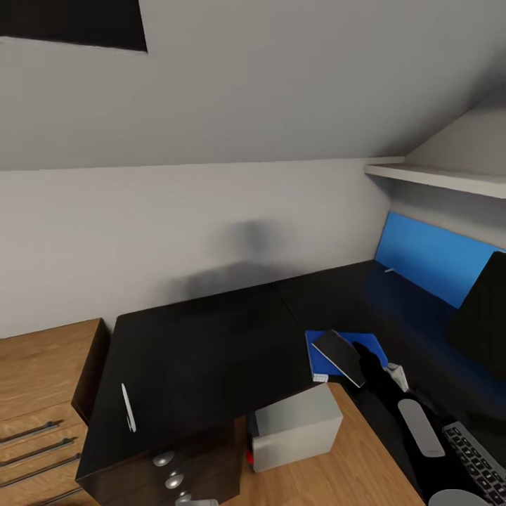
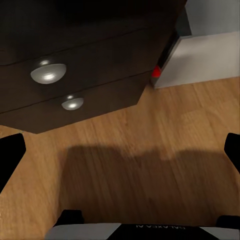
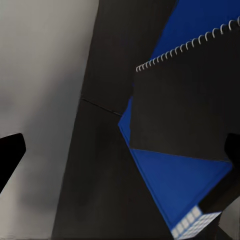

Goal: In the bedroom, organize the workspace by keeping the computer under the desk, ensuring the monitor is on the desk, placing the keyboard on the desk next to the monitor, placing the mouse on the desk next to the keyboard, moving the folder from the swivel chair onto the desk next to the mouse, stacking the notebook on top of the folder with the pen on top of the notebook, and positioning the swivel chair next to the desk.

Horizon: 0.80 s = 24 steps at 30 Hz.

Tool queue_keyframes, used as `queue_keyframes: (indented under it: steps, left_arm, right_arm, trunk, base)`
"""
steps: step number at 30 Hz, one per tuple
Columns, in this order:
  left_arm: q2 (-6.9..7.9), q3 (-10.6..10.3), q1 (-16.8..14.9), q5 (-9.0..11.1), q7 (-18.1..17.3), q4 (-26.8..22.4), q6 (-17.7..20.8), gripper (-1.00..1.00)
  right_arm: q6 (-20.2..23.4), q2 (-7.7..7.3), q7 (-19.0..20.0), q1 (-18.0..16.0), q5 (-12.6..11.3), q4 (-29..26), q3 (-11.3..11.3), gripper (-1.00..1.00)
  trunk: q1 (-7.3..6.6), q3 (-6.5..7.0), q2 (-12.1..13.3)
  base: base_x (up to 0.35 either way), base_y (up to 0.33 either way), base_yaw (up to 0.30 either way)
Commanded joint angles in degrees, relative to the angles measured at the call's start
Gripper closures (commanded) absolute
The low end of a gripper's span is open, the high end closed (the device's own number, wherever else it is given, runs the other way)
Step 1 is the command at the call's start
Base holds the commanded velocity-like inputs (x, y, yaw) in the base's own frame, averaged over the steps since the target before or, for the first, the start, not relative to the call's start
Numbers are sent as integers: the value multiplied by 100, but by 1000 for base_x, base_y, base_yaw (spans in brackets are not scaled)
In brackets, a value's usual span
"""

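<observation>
On the black desk (image 1: 204, 351) lies the blue folder (image 1: 320, 362), near the inner corner. The grey spiral-bound notebook (image 1: 337, 355) rests across it at an angle. My right gripper (image 1: 365, 357) hovers at the notebook's right edge. In the right wrist view that gripper (image 3: 120, 160) is open, its fingers spread wide over the notebook (image 3: 190, 110) and the folder (image 3: 175, 185). A white pen (image 1: 128, 407) lies on the desk's left wing. The grey computer (image 1: 295, 425) stands under the desk. Monitor (image 1: 485, 323) and keyboard (image 1: 478, 457) sit at the right. My left gripper (image 2: 120, 155) is open above the floor.
The dark drawer unit (image 2: 75, 65) with silver knobs (image 2: 48, 71) stands beside the computer (image 2: 200, 55). A low oak cabinet (image 1: 42, 393) is at the left. A blue wall panel (image 1: 429, 256) and a white shelf (image 1: 436, 176) back the desk's right wing.
</observation>
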Motion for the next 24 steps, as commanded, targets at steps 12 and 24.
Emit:
queue_keyframes:
  steps: [12,24]
  left_arm:
    - [5,-22,-8,10,41,43,29,-100]
    - [5,-17,-7,10,41,48,34,-100]
  right_arm:
    - [14,254,-750,-4,2468,-394,607,-100]
    - [599,556,-2783,-4,3802,-963,2257,-100]
  trunk:
    - [-264,209,478]
    - [-527,425,959]
  base:
    - [0,0,0]
    - [0,0,0]
